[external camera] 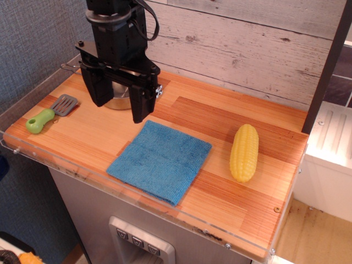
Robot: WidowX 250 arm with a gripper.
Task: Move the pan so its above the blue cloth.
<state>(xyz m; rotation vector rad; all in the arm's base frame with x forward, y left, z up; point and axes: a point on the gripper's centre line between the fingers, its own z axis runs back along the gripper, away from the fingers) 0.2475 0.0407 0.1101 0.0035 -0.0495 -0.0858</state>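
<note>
The shiny steel pan (119, 102) sits at the back left of the wooden counter, mostly hidden behind my gripper; its thin wire handle (69, 67) sticks out to the left. My black gripper (119, 111) hangs above the counter in front of the pan with its two fingers spread wide, open and holding nothing. The fingers do not touch the pan. The blue cloth (160, 159) lies flat near the front middle of the counter, in front and to the right of the pan, with nothing on it.
A grey spatula with a green handle (50, 113) lies at the left edge. A yellow corn cob (244, 152) lies to the right of the cloth. A plank wall runs along the back, and a clear lip edges the counter (220, 203).
</note>
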